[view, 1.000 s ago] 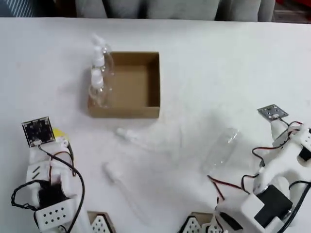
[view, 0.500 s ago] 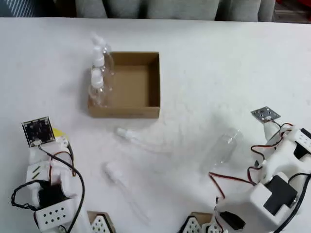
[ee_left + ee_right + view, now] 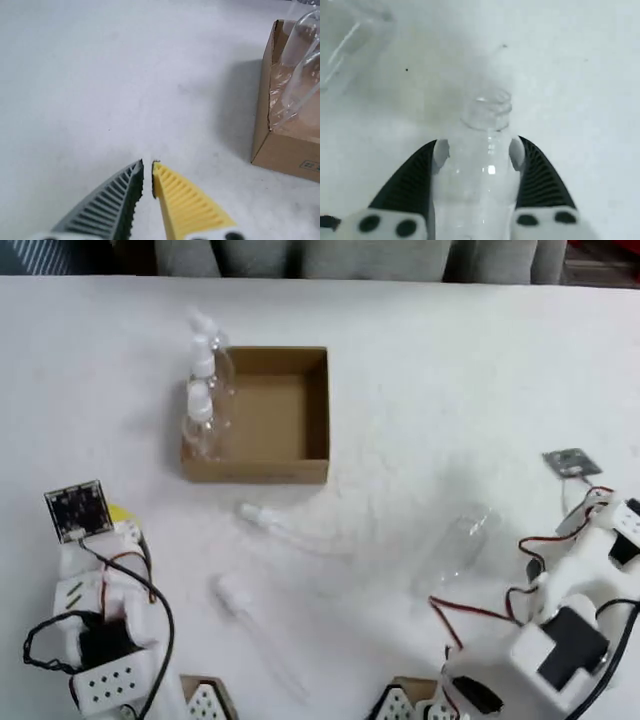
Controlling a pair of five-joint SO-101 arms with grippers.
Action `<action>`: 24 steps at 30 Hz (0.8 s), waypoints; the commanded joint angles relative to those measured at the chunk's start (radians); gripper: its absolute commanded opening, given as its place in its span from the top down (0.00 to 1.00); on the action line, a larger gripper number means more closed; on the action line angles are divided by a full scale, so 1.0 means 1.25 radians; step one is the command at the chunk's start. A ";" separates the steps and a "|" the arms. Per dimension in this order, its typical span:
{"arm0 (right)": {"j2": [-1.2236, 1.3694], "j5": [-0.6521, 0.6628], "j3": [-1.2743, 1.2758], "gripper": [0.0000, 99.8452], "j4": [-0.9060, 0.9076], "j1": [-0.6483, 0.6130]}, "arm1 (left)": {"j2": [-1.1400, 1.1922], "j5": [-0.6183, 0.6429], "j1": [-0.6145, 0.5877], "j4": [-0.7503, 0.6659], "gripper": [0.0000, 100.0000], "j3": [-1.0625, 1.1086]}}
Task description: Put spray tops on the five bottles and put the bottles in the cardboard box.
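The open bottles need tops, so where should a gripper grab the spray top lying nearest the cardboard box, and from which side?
Probably by the chunky white head of the spray top, not the thin dip tube trailing from it. It lies flat on the table, so come straight down from above, fingers closing across the head.

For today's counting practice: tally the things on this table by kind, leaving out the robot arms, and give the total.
bottles with spray tops: 3
bottles without tops: 2
loose spray tops: 2
cardboard box: 1
Total: 8
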 commanded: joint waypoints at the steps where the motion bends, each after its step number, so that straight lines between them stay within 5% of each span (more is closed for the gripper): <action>1: -0.093 -0.160 -0.038 0.98 0.089 -0.003 | -0.013 0.009 0.071 -0.020 0.95 -0.023; 7: -0.118 -0.379 0.044 0.98 0.132 -0.159 | -0.012 0.010 0.236 0.152 0.95 -0.120; 11: -0.125 -0.484 0.141 0.98 0.056 -0.296 | -0.010 0.010 0.317 0.163 0.95 -0.137; 24: -0.118 -0.498 0.250 0.98 -0.133 -0.348 | 0.145 0.058 0.508 0.179 0.95 -0.277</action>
